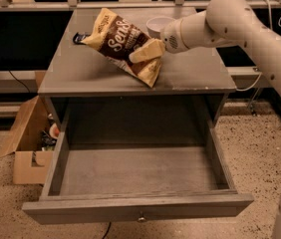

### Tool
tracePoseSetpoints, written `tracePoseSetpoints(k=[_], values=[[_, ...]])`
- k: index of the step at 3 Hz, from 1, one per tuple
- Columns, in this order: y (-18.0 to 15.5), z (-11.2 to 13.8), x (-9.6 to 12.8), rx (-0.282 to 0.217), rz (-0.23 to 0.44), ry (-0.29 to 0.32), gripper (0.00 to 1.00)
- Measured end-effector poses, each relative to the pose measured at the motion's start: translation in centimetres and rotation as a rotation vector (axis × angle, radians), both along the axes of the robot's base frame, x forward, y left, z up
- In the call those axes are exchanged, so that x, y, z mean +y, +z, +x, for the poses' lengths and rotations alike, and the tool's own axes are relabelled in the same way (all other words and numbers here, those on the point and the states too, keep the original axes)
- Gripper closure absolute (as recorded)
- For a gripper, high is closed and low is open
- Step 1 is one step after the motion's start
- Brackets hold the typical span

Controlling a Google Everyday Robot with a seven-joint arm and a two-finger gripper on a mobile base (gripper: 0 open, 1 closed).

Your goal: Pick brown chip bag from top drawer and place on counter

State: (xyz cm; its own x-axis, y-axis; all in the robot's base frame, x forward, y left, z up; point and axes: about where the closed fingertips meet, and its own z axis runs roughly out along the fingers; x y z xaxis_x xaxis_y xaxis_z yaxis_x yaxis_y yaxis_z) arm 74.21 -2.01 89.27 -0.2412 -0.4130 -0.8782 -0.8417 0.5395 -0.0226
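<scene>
Leaning at a tilt on the tabletop [195, 68], the brown chip bag [118, 41] has its lower corner touching the grey surface close to the front edge, while its upper end is raised off the wood and points back and to the left. White lettering runs across its dark face, and pale yellow edges show at both ends.

The hand [143, 54] is at the right side of the bag, about halfway along it, and is wide open. One pale finger [149, 49] lies flat across the bag's front; the other is hidden behind the bag, so the bag is between them, not pinched. The white arm [230, 21] reaches in from the right of the bag.

Just behind the bag and to its right, partly covered by the hand's wrist, stands a white bowl [156, 23]. A small dark packet [79, 36] lies flat at the bag's upper left end, touching it or very nearly.

Below the bag, the top drawer [56, 158] is pulled fully out toward the camera, its grey bottom in plain view and a small round knob [141, 217] at the middle of its front panel. Down to the left of the bag, on the speckled floor [260, 158], an open cardboard box [26, 143] sits against the cabinet's side.
</scene>
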Motion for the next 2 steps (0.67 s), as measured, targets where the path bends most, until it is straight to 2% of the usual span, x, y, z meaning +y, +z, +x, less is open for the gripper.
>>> tracePoseSetpoints(k=[1, 2], values=[[3.5, -1.0, -2.1, -0.061, 0.111, -0.008, 0.0], [5.8, -2.0, -5.3, -0.101, 0.228, -0.029, 0.0]])
